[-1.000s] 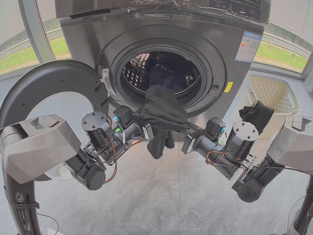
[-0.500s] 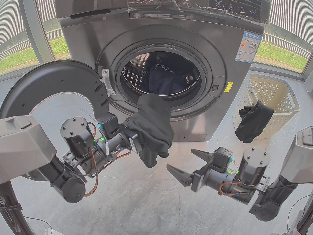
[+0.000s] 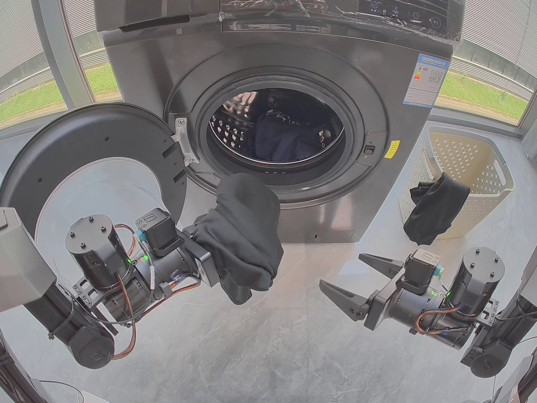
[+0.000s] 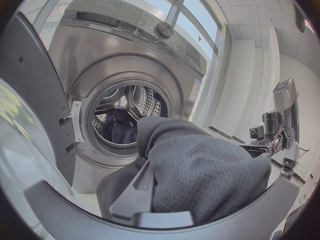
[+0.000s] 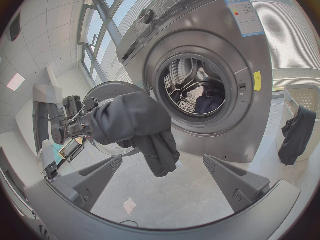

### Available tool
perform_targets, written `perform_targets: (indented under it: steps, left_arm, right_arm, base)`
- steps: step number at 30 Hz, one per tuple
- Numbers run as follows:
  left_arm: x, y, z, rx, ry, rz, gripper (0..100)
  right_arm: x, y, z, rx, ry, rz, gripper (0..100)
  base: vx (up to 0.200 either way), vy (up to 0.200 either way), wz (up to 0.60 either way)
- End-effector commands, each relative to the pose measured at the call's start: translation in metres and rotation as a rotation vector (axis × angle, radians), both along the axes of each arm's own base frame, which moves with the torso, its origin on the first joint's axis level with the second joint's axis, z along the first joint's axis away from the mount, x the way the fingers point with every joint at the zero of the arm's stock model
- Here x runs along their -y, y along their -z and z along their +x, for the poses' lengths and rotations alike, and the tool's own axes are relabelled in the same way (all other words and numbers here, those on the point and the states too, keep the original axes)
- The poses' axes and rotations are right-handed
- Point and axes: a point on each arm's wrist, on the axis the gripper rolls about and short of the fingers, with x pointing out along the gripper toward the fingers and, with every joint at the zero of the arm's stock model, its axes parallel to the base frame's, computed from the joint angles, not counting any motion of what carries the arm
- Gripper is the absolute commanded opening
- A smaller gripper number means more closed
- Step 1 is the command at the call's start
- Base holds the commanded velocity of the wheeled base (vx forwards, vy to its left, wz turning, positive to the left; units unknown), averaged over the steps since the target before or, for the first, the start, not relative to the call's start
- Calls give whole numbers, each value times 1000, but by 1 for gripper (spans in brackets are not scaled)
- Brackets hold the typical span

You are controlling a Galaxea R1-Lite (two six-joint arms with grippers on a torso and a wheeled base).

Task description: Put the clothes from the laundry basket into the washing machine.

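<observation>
Matt cloth garment [image 3: 246, 230], brushed metal washing machine [image 3: 145, 79], plastic basket [image 3: 475, 160]

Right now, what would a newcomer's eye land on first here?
The bunched black garment held by the left gripper stands out first, just below and in front of the open mouth of the washer. Next comes the right gripper, low on the right, open and empty. Right of the washer, a dark cloth hangs over the rim of the basket.
</observation>
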Motion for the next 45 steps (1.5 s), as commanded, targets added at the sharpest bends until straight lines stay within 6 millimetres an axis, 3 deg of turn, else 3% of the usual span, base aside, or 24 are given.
perform_targets:
  steps: [1, 24, 45]
  left_arm:
    - [-1, 3, -3, -14, 6, 5, 0]
    - [12, 15, -12, -45, 55, 47, 0]
    - [15, 24, -10, -51, 58, 85, 0]
  right_arm:
    - [4, -3, 5, 11, 22, 9, 100]
    - [3, 4, 10, -8, 28, -2, 100]
    - [1, 3, 9, -4, 24, -2, 100]
  base:
    - [0, 0, 0]
    - [0, 26, 0]
    - [143, 0, 0]
